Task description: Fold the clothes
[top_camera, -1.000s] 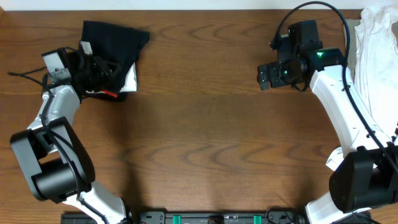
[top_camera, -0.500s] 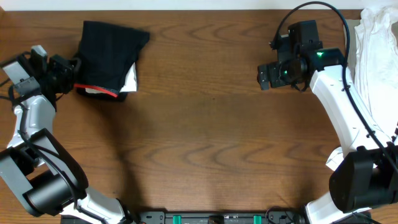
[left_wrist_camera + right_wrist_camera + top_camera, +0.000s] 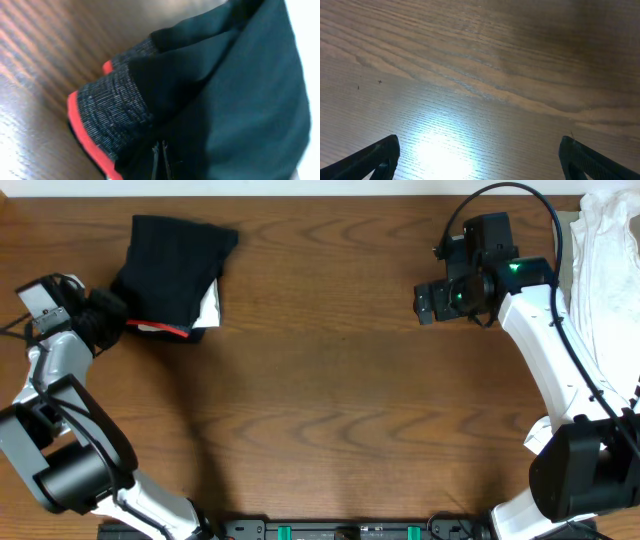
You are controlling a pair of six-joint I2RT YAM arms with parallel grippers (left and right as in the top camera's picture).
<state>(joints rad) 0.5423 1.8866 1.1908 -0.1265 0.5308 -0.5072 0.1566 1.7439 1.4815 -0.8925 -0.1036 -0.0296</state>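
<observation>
Folded black leggings (image 3: 172, 272): left gripper (image 3: 108, 318) closed at their edge, right gripper (image 3: 425, 302) spread wide, empty; fold apparently still in progress, left arm still working on the leggings.

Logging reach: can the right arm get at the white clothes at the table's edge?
Probably yes: the right claw is open and empty, and the white clothes lie beside that arm with nothing between.

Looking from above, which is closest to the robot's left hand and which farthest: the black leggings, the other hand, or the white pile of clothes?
From the left hand:
1. black leggings, just beside it, upper left.
2. right hand, far across, upper right.
3. white pile, at the right edge.
</observation>
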